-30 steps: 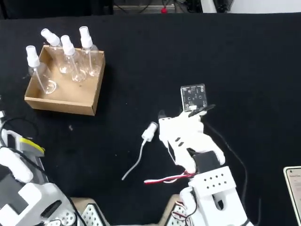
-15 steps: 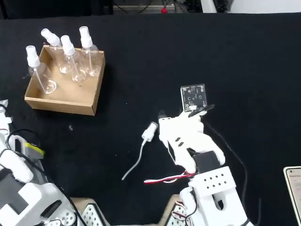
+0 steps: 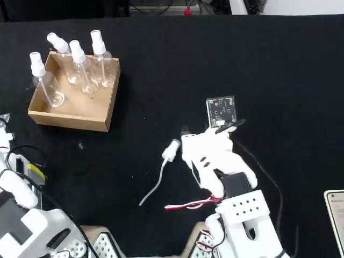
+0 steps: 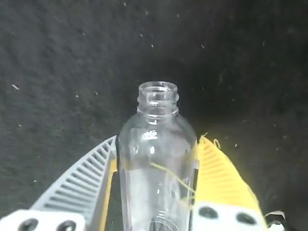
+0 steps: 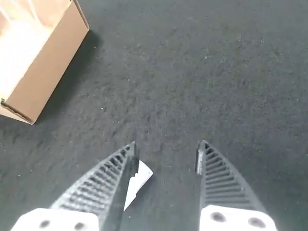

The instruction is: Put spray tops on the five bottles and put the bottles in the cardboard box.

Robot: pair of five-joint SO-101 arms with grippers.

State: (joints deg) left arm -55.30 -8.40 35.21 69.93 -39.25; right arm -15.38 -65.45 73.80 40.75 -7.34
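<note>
Black fuzzy desk point(image 3: 242, 59); the left claw point(image 4: 158, 142), ribbed grey and yellow, grips a clear round-shouldered bottle point(image 4: 156, 163) with bare threaded neck; the right claw point(image 5: 167, 144) stands open, a white spray top point(image 3: 171, 150) with thin curved tube lying just beside one finger. Brown cardboard box point(image 3: 70, 121) at far left holds four capped bottles point(image 3: 80, 67)

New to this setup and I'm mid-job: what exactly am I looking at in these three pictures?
Two small robot arms sit at a black table. The high view looks down from a fixed camera. The other two views come from a camera on each arm's wrist. The cardboard box holds four bottles with their tops already on. The left gripper is shut on the fifth bottle, whose neck is bare. The remaining spray top lies on the table beside the right gripper, which is open.
</note>
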